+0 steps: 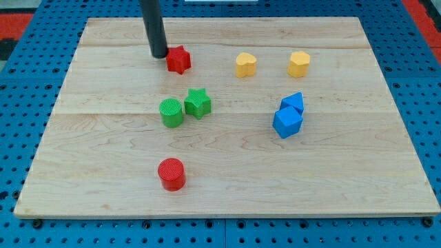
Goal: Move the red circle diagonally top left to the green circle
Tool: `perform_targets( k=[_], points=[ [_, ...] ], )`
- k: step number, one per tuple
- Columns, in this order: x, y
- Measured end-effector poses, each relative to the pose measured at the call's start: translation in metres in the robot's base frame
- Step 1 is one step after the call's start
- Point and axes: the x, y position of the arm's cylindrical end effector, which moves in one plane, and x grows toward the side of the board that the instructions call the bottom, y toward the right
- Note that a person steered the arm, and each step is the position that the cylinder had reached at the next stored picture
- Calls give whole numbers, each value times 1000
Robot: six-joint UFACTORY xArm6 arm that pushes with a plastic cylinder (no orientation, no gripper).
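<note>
I take the green circle (171, 113) as my landmark; it stands upright a little toward the view's left of the middle of the wooden board (358, 179). The red circle (171, 173), the block I am asked to shift, sits well apart from it, almost straight toward the view's bottom, upright and touching nothing. Just beside the green circle on the view's right, and a shade nearer the view's top, is the green star (198, 102); the two look to be touching or nearly so, and I cannot tell which. Toward the view's top from the green circle lies the red star (178, 60), and my tip (159, 55) rests just beside that star on its view's left side, so close that I cannot say whether there is contact. That puts my tip well away from the red circle, with the green circle between them. The rod has no fingers to spread or press together; it is a plain dark shaft and it holds nothing. Far toward the view's right of the green circle, two blue blocks (288, 116) sit pressed against each other, their shapes angular. Toward the view's top right are two yellow blocks (246, 65), apart from one another, whose shapes I cannot make out surely.
</note>
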Motion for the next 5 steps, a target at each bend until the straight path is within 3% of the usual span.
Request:
perform_targets(
  k=[1,3,4,5],
  points=[
    [6,34],
    [8,37],
    [26,-12],
    [89,-50]
  ],
)
